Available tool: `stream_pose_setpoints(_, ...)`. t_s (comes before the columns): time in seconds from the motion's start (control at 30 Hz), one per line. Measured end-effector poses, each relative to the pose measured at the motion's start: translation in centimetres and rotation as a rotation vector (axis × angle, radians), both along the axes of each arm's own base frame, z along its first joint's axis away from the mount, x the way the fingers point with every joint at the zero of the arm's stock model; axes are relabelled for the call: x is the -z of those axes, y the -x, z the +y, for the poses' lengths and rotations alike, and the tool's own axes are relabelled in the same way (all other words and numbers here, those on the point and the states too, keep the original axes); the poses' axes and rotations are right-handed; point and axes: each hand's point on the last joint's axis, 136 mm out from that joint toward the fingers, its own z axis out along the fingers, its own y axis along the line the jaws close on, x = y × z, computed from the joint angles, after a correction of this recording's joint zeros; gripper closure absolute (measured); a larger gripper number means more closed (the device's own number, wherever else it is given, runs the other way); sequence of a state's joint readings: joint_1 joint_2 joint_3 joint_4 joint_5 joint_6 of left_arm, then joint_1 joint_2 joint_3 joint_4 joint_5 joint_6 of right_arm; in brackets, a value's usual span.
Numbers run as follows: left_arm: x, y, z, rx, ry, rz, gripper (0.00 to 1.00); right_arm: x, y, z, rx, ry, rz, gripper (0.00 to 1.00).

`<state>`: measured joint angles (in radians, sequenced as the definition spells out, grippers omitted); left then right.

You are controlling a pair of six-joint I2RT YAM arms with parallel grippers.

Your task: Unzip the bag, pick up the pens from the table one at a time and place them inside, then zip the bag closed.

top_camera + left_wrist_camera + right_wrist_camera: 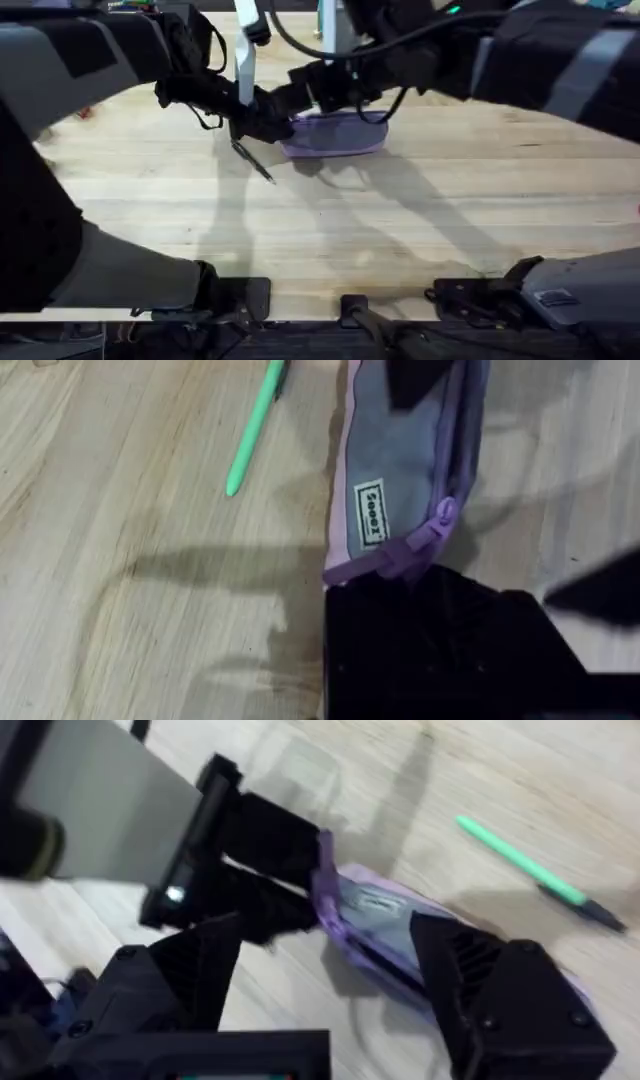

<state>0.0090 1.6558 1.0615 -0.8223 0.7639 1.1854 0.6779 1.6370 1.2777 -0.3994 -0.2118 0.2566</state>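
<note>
So the left gripper is clamped on the near end of the bag, right at the purple tab by the little label, and its black fingers cover that corner in the left wrist view. The right gripper sits over the same bag from the other side, fingers spread apart with the pouch lying between them, not closed on anything as far as I can see. The bag is flat on the tabletop, zipper edge up, grey lining showing.

One green pen lies on the wood just beside the bag, a bit out from both grippers. One black pen lies slanted close to the left gripper.
</note>
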Motion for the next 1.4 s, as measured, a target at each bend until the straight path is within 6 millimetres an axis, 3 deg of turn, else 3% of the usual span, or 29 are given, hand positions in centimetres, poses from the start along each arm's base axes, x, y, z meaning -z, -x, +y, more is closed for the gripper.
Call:
stream_pose_setpoints(0.2, 0.0, 0.0, 0.0, 0.000, 0.000, 0.000, 0.957, 0.7, -0.2, -3.6, -0.017, 0.090, 0.015, 0.006)
stream_pose_setpoints(0.3, 0.0, 0.0, 0.0, 0.000, 0.003, 0.000, 0.825, -0.3, 0.2, -4.6, -0.111, 0.138, -0.067, 0.006)
stream_pose_setpoints(0.37, -0.1, 0.0, -0.1, 0.001, 0.007, 0.000, 0.605, -1.1, 0.3, -4.7, -0.147, 0.145, -0.111, 0.006)
stream_pose_setpoints(0.47, -0.1, 0.0, -0.1, 0.002, 0.011, 0.000, 0.139, -2.1, 0.5, -4.8, -0.181, 0.151, -0.160, 0.006)
stream_pose_setpoints(0.5, -0.1, 0.0, -0.1, 0.000, 0.012, 0.001, 0.046, -2.2, 0.5, -4.8, -0.190, 0.153, -0.171, 0.006)
stream_pose_setpoints(0.53, -0.1, 0.0, -0.2, 0.000, 0.012, 0.002, 0.017, -2.3, 0.5, -4.8, -0.196, 0.156, -0.176, 0.006)
stream_pose_setpoints(0.8, -0.2, 0.4, -0.3, 0.000, 0.022, 0.023, 0.008, -1.3, 2.0, -5.8, -0.265, 0.225, -0.138, 0.006)
stream_pose_setpoints(0.97, -1.1, 0.9, -0.3, -0.001, 0.024, 0.063, 0.005, -2.8, 2.1, -6.6, -0.287, 0.282, -0.153, 0.006)
stream_pose_setpoints(1.23, -5.2, -0.1, 1.5, -0.048, 0.054, 0.079, 0.005, -6.2, 1.8, -7.1, -0.318, 0.318, -0.199, 0.008)
stream_pose_setpoints(1.4, -8.5, -0.9, 3.3, -0.062, 0.098, 0.023, 0.006, -5.7, 1.8, -7.2, -0.355, 0.355, -0.175, 0.009)
